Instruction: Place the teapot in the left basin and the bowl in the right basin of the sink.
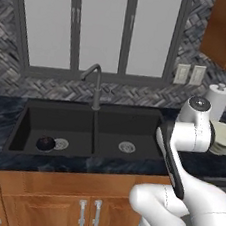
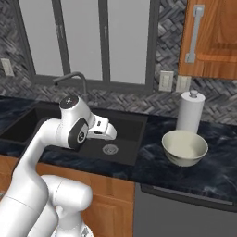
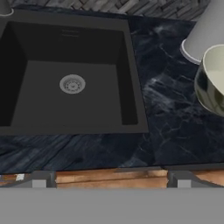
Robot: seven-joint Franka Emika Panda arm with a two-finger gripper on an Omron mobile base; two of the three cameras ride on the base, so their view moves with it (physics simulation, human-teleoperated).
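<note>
We see the little dark teapot (image 1: 45,143) sitting down in the left basin (image 1: 58,123) of the black sink (image 1: 92,155), right beside the round silver drain (image 1: 61,143). The right basin (image 3: 70,100) has just its own drain (image 3: 72,84) in it. The big pale bowl (image 2: 184,147) sits on the dark counter (image 2: 152,162), to the right of the sink and just in front of the white paper towel roll (image 2: 190,111). Our gripper (image 3: 111,179) hangs above the counter's front edge near the right basin. Its two fingers are spread wide apart and hold nothing.
</note>
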